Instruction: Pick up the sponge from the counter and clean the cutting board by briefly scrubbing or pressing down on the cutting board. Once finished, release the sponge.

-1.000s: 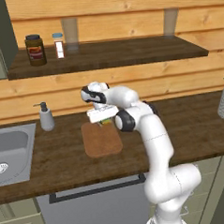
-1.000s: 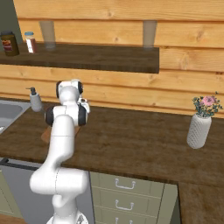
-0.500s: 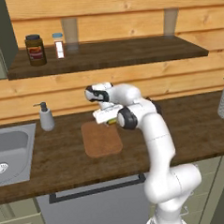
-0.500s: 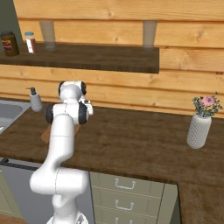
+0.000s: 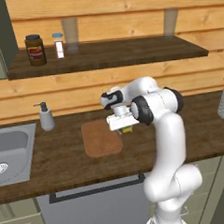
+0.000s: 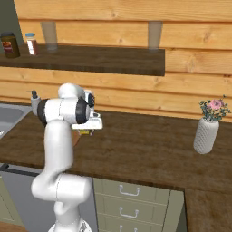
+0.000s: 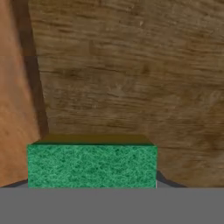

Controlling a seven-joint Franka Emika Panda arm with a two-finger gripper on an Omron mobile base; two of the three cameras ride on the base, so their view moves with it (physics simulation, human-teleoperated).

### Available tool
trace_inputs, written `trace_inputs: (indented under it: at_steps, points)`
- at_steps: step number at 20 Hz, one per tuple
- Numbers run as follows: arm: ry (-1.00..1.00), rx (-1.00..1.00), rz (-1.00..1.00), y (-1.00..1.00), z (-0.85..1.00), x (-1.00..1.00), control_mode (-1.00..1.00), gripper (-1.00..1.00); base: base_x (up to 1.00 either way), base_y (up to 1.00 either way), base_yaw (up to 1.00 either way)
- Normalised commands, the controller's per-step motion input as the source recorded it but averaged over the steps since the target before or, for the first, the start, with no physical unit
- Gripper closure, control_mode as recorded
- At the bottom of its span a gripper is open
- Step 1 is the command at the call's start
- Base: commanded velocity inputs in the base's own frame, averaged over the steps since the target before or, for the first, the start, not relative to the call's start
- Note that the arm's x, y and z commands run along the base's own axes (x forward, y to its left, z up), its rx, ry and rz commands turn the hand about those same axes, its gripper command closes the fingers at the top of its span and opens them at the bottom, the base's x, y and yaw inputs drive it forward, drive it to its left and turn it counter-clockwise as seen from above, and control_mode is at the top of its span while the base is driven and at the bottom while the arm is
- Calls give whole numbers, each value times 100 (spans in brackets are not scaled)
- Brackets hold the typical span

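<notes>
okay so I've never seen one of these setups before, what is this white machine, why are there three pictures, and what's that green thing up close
It is a white robot arm in a computer-rendered kitchen. Two pictures come from cameras behind the arm, one on its left and one on its right. The third comes from a camera on the hand, looking down along the gripper. The green thing is the sponge, green on top and yellow beneath, and the gripper is shut on it, holding it above the counter. On the dark wooden counter lie a reddish cutting board, a soap dispenser near the steel sink, and a vase of flowers.
</notes>
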Motion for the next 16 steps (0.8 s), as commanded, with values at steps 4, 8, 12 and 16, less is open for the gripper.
trace_inputs:
  at_steps: [4, 8, 12, 16]
  points:
    - [-28, 13, 0, -36, 28, -69, -100, 100, 0, 0, 0]
    - [-30, 14, 0, -35, 17, -60, -100, 100, 0, 0, 0]
    - [-26, 7, 0, -30, 7, -6, -100, 100, 0, 0, 0]
    - [-12, 1, 0, -18, 8, 62, -100, 100, 0, 0, 0]
